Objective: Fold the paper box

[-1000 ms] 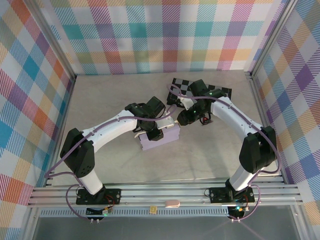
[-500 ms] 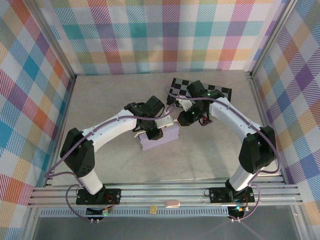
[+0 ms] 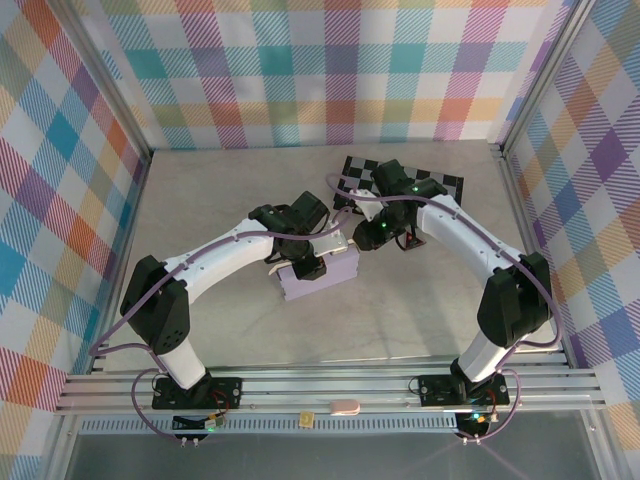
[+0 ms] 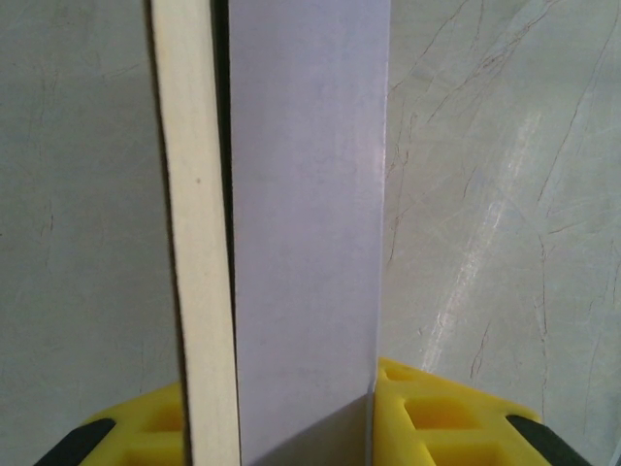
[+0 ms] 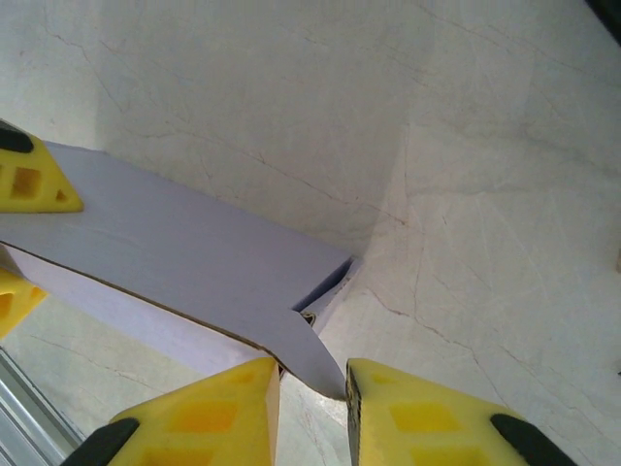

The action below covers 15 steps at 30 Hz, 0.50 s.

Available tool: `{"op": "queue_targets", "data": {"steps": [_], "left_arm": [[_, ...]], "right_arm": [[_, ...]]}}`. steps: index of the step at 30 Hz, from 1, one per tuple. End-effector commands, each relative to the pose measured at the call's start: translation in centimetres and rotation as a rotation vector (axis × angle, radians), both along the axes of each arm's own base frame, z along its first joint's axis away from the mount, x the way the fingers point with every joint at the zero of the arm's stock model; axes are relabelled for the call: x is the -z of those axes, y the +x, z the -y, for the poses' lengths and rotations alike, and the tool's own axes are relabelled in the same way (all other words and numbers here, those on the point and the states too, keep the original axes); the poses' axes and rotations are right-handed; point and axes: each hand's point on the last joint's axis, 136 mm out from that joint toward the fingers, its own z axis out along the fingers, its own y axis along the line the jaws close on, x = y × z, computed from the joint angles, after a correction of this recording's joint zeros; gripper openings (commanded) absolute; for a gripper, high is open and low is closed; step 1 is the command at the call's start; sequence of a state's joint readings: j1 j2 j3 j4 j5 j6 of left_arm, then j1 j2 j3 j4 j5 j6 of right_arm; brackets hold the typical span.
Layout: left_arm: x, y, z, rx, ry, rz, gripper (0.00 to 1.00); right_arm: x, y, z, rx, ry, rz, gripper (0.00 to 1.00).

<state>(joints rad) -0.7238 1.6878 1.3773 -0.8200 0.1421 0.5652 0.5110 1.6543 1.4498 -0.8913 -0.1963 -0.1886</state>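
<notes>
The paper box (image 3: pixel 330 276), pale lavender, lies mid-table between both arms. My left gripper (image 3: pixel 308 262) comes down on it from above. In the left wrist view that gripper (image 4: pixel 281 403) is shut on an upright lavender panel (image 4: pixel 306 194) and a cream cardboard edge (image 4: pixel 194 243) beside it. My right gripper (image 3: pixel 363 238) is at the box's right end. In the right wrist view it (image 5: pixel 312 374) stands slightly open, and the curved tip of a lavender flap (image 5: pixel 306 342) lies between its fingers, touching the right one. The left gripper's yellow fingers (image 5: pixel 29 180) show on the box's far side.
A black-and-grey checkerboard (image 3: pixel 445 183) lies flat behind the right arm. Plaid walls and an aluminium frame (image 3: pixel 520 190) close in the table on three sides. A rail (image 3: pixel 330 385) with both arm bases runs along the near edge.
The right wrist has shifted slightly toward the back at the box's right end. The left arm and the box have stayed put.
</notes>
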Motion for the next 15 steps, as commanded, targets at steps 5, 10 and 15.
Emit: {"op": "queue_targets", "data": {"steps": [5, 10, 15], "left_arm": [[0.9, -0.1, -0.2, 0.010, 0.016, -0.042, 0.30], [1.0, -0.2, -0.1, 0.011, 0.015, -0.044, 0.29], [1.0, -0.1, 0.0, 0.009, 0.013, -0.047, 0.29]], "right_arm": [[-1.0, 0.1, -1.0, -0.048, 0.034, 0.009, 0.23], [-0.4, -0.2, -0.9, -0.048, 0.029, -0.006, 0.24], [0.1, -0.1, -0.9, -0.045, 0.021, -0.014, 0.23]]}}
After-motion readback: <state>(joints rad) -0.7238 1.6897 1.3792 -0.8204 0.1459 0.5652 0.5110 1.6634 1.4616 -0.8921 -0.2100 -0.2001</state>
